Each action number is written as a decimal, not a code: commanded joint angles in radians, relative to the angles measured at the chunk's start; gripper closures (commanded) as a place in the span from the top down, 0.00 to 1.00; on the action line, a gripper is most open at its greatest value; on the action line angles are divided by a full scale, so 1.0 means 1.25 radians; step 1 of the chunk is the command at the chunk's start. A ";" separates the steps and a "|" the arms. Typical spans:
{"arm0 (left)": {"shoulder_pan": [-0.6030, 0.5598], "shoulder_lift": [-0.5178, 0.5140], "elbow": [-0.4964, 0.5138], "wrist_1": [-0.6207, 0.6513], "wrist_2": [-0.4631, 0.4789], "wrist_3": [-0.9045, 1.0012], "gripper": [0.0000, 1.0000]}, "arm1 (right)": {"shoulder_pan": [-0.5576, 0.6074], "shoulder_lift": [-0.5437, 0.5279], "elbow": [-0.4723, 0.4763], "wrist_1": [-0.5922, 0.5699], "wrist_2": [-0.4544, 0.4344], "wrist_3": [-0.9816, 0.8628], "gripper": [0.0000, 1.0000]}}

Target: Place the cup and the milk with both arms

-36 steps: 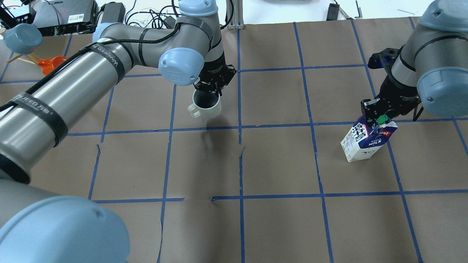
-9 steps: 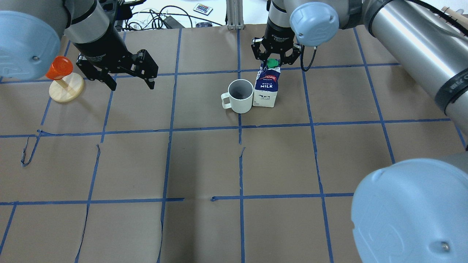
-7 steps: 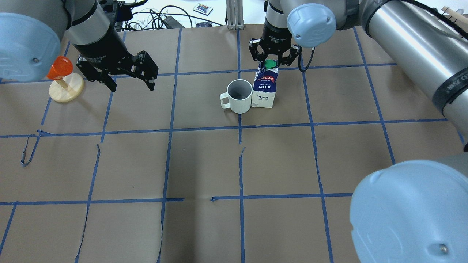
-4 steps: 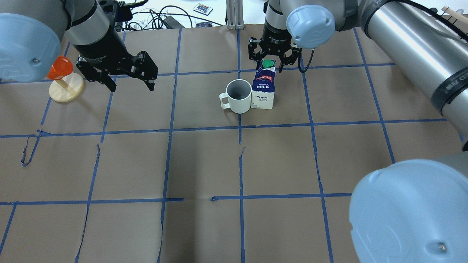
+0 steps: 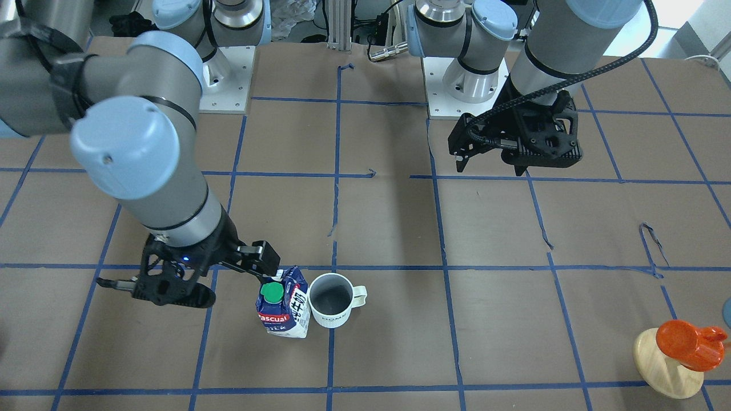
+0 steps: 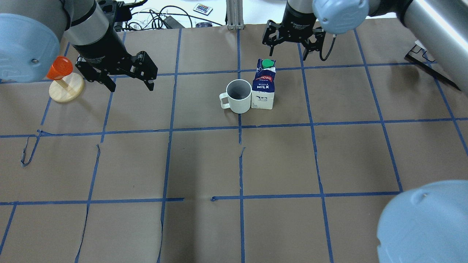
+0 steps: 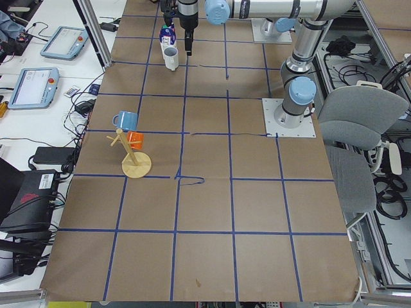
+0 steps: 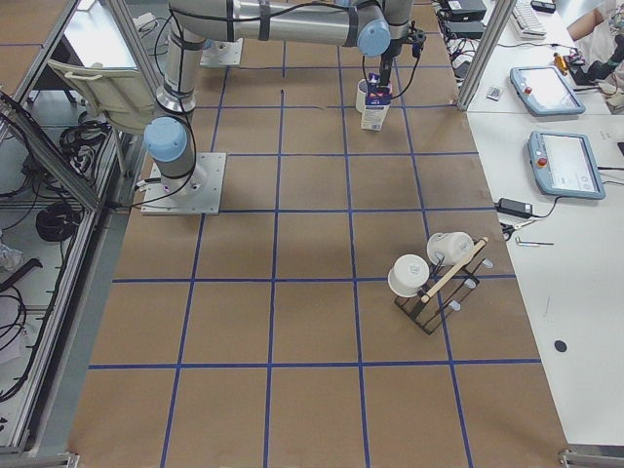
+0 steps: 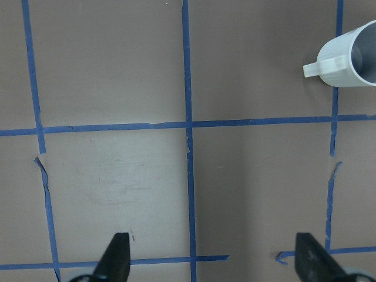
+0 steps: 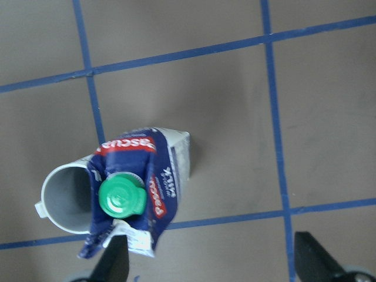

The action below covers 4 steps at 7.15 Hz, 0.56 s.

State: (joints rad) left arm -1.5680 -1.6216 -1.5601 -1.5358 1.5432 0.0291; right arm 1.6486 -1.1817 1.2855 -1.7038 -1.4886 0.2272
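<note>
The white cup stands upright on the brown table, handle to the left, touching the milk carton on its right. Both also show in the front view, the cup beside the milk. My right gripper is open and empty, raised just beyond the carton and clear of it; its wrist view looks down on the milk's green cap and the cup. My left gripper is open and empty, well left of the cup, whose edge shows in its wrist view.
An orange cup on a pale wooden stand sits at the far left, close to my left arm. Cables and boxes lie beyond the far table edge. A rack with white cups stands on the right end of the table.
My right gripper has moved forward and to the left, let go of the milk carton's top and risen. The cup and milk now stand side by side. The left arm has risen and moved to the left.
</note>
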 commanded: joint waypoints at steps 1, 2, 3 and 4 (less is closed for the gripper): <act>-0.001 0.003 -0.002 -0.001 0.000 0.000 1.00 | -0.085 -0.105 0.016 0.101 -0.001 -0.079 1.00; -0.001 0.003 -0.002 -0.001 0.001 0.000 1.00 | -0.088 -0.160 0.041 0.135 -0.004 -0.080 1.00; -0.001 0.003 -0.002 -0.001 0.001 0.000 1.00 | -0.086 -0.194 0.083 0.146 -0.021 -0.079 1.00; -0.001 0.003 -0.002 -0.001 0.001 0.000 1.00 | -0.086 -0.217 0.122 0.135 -0.039 -0.079 1.00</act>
State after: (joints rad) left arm -1.5692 -1.6184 -1.5630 -1.5370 1.5445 0.0292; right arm 1.5433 -1.4064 1.3799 -1.5367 -1.5130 0.1302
